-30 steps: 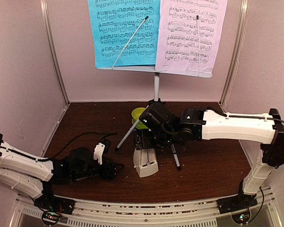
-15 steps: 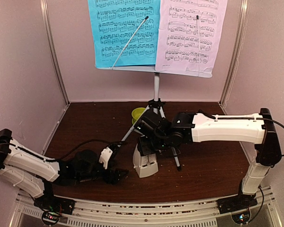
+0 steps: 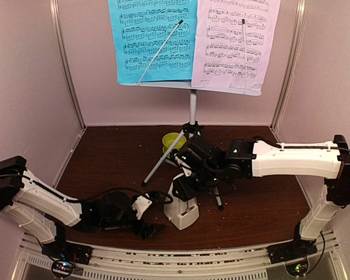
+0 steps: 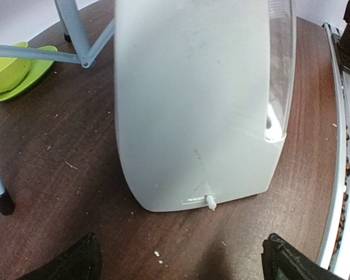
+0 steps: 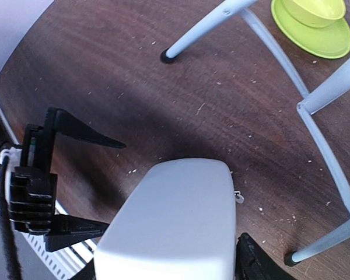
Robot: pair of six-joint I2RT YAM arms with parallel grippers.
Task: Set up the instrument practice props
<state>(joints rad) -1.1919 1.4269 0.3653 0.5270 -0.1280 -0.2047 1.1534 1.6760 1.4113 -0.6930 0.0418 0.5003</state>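
The pale music stand (image 3: 221,87) stands at the back on its silver tripod (image 3: 160,164), carrying a blue sheet (image 3: 154,41) and a pink sheet (image 3: 236,41). In front of the tripod is the cream metronome (image 3: 184,214), which leans a little. My right gripper (image 3: 185,188) comes down from above and is shut on the metronome (image 5: 175,221), one finger on each side. My left gripper (image 3: 150,224) is low on the table just left of it, open. Its dark fingertips (image 4: 76,262) frame the metronome's base (image 4: 192,105) without touching. The clear cover (image 4: 280,70) shows along one edge.
A lime-green bowl (image 3: 172,141) on its saucer (image 5: 321,38) sits behind the metronome between the tripod legs. A rubber-footed leg (image 4: 0,195) lands left of the metronome. Pink walls enclose three sides and a metal rail (image 4: 341,175) runs along the near edge.
My left gripper slid right toward the metronome and opened wider. My right gripper lowered onto the metronome's top and closed on it; the metronome now leans slightly.
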